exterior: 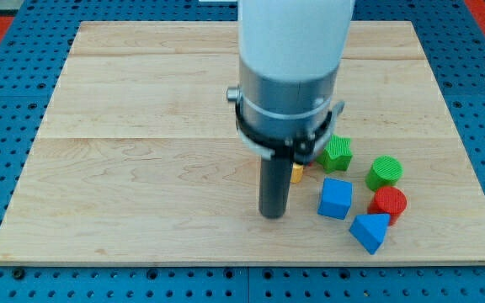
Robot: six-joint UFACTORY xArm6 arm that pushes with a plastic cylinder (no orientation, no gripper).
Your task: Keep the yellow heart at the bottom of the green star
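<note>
The green star (338, 153) lies right of the board's middle. Only a small yellow edge of the yellow heart (296, 173) shows, just left of and below the star; the rod hides the rest. My tip (273, 215) rests on the board below and to the left of that yellow edge, close to it. I cannot tell if it touches the heart.
A green cylinder (385, 172), a red cylinder (388, 203), a blue cube (336, 199) and a blue triangle (369, 231) cluster at the view's lower right. The wooden board (141, 126) sits on a blue pegboard surface. The arm's wide body hides the board's upper middle.
</note>
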